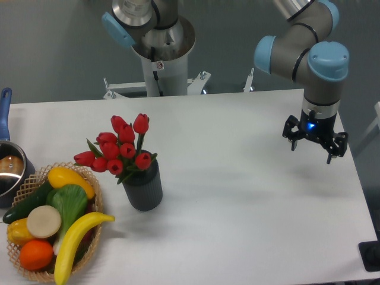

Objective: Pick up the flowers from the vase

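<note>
A black two-finger gripper (pixel 314 145) on a grey and blue robot arm (pixel 309 53) hangs above the right side of a white table (pixel 249 196), its fingers spread wide and holding nothing. Well away to the tool's left in the camera view, and nearer the camera, a bunch of red tulip buds with green stems and leaves (pixel 119 148) stands in a dark grey ribbed cylindrical vase (pixel 143 189), the blooms leaning out over the rim on the far side from the tool. Beyond the vase from the gripper sit a wicker basket of coloured fruit and vegetables (pixel 53 231) and, at the frame's edge, a steel pot with a blue handle (pixel 7 166). The job appears to be at its opening stage, the approach: nothing has been grasped. The next move would seem to call for a long sideways reach across the bare tabletop, then a descent over the bunch with fingers straddling the stems just above the vase mouth, closing gently enough not to crush them or tip the vase.
</note>
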